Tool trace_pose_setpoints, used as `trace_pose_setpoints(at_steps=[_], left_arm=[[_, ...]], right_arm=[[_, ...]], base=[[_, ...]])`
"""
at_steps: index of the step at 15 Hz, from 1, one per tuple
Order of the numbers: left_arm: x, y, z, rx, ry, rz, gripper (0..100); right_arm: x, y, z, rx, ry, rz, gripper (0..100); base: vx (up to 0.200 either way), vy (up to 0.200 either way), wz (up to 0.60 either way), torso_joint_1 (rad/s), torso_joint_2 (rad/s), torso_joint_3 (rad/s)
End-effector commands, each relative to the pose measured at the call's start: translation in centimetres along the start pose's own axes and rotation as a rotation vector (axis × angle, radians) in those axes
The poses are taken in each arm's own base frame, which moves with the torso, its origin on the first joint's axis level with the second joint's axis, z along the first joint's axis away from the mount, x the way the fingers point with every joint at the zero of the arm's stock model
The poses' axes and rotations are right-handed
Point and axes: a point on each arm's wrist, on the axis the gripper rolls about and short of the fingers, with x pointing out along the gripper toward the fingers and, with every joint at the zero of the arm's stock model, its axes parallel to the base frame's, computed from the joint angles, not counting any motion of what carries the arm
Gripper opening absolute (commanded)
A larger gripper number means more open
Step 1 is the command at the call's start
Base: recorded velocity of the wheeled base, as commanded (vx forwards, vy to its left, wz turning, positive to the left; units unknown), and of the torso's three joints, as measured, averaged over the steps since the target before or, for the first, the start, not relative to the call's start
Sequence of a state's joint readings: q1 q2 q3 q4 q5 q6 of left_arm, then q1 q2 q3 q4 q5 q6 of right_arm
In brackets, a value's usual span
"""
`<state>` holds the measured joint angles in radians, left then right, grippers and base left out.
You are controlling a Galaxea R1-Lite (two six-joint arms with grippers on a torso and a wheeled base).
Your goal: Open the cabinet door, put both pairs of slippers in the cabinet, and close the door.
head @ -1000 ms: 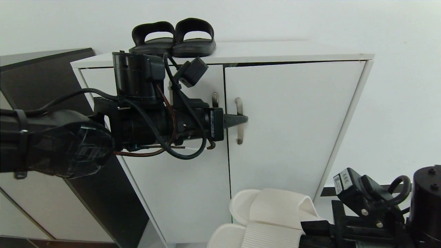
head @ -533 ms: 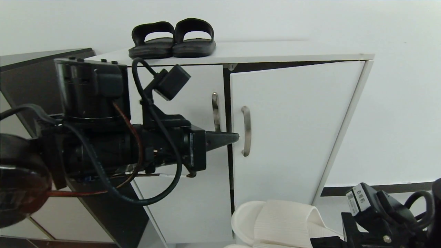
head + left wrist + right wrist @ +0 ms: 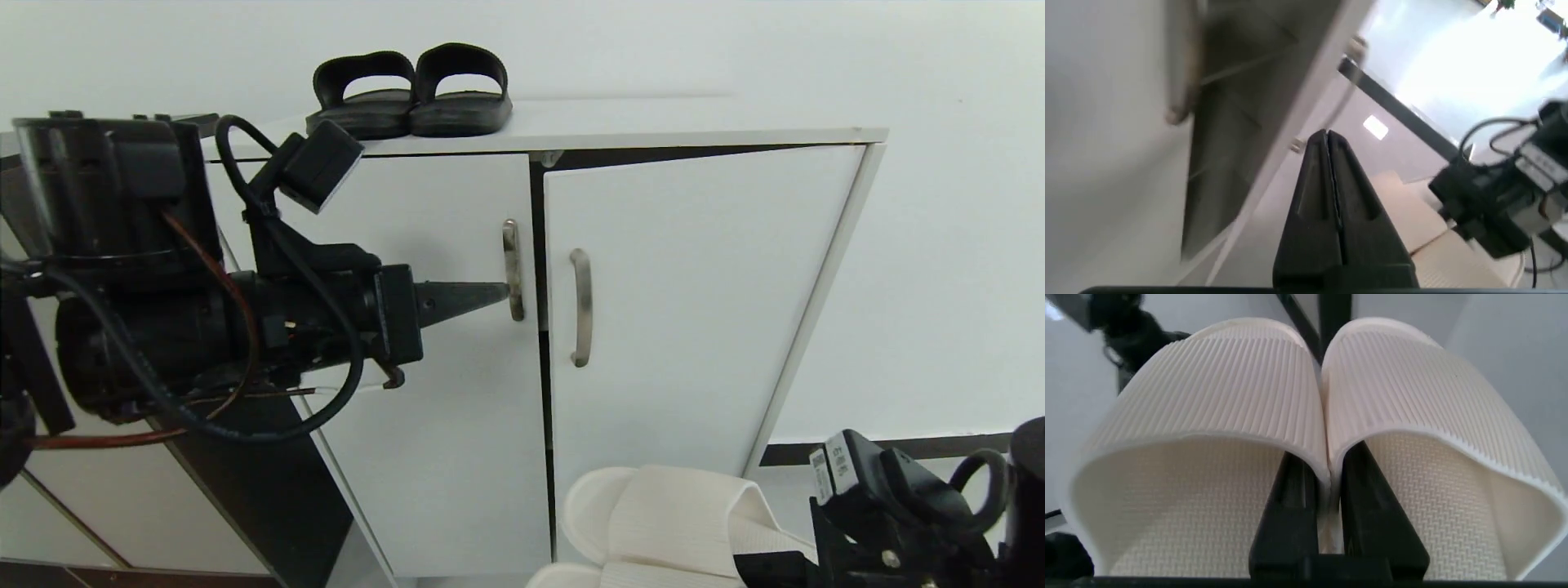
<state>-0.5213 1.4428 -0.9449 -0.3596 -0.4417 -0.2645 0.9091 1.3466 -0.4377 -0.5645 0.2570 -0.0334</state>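
Observation:
A white cabinet (image 3: 702, 129) has two doors. Its right door (image 3: 694, 310) stands slightly ajar, with a dark gap along its top and inner edge. The left door (image 3: 433, 204) is flush. A pair of black slippers (image 3: 412, 94) rests on the cabinet top. My left gripper (image 3: 503, 291) is shut on nothing, its tip beside the left door's handle (image 3: 512, 261) and left of the right door's handle (image 3: 580, 306). In the left wrist view this gripper (image 3: 1327, 137) points past the ajar door's edge (image 3: 1290, 122). My right gripper (image 3: 1328, 494) is shut on the white slippers (image 3: 1208, 400), low before the right door (image 3: 678, 514).
A dark, glossy piece of furniture (image 3: 245, 457) stands against the cabinet's left side. A plain white wall (image 3: 939, 245) lies behind and to the right, with a dark skirting strip (image 3: 898, 447) at its foot.
My left gripper came off the right door's handle and drew back to the left, now by the left handle. The right door went from almost flush to slightly ajar. The white slippers dipped a little.

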Motion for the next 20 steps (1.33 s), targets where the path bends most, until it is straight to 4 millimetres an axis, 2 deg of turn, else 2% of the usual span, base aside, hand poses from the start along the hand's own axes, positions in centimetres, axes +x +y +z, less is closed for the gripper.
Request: trace_pose_setpoints(at_steps=[1, 5, 9, 13, 15, 17, 18, 20], left_arm=[[2.7, 2.0, 0.6, -0.020, 0.011, 0.033, 0], [5.2, 3.2, 0.6, -0.027, 0.027, 0.027, 0], [7.9, 4.6, -0.3, 0.002, -0.028, 0.004, 0], [8.4, 3.9, -0.6, -0.033, -0.025, -0.022, 0], [7.6, 2.8, -0.4, -0.036, -0.038, -0.044, 0], [6.9, 0.7, -0.9, -0.021, -0.027, -0.085, 0], [6.2, -1.1, -0.8, -0.010, -0.035, -0.118, 0], [6.5, -3.9, -1.5, 0.000, -0.019, -0.185, 0]], right_arm=[[0.6, -0.3, 1.0, 0.037, 0.018, -0.046, 0], [0.7, -0.5, 2.5, 0.119, 0.021, -0.115, 0], [1.5, 0.0, 2.2, 0.205, 0.034, -0.220, 0], [1.2, 0.8, 1.1, 0.250, 0.093, -0.244, 0], [-0.1, 2.9, 0.0, 0.231, 0.134, -0.162, 0], [-0.8, 4.4, -0.7, 0.229, 0.150, -0.101, 0], [-0.9, 4.6, -0.9, 0.242, 0.155, -0.118, 0], [-0.6, 5.0, -0.5, 0.260, 0.138, -0.130, 0]], base=[[0.000, 0.000, 0.00, 0.000, 0.00, 0.000], [0.000, 0.000, 0.00, 0.000, 0.00, 0.000], [0.000, 0.000, 0.00, 0.000, 0.00, 0.000], [-0.050, 0.000, 0.00, -0.001, 0.00, -0.001], [-0.200, 0.000, 0.00, 0.005, 0.00, -0.005], [-0.200, 0.000, 0.00, 0.000, 0.00, 0.000], [-0.200, 0.000, 0.00, -0.002, 0.00, -0.002], [-0.200, 0.000, 0.00, 0.002, 0.00, 0.002]])
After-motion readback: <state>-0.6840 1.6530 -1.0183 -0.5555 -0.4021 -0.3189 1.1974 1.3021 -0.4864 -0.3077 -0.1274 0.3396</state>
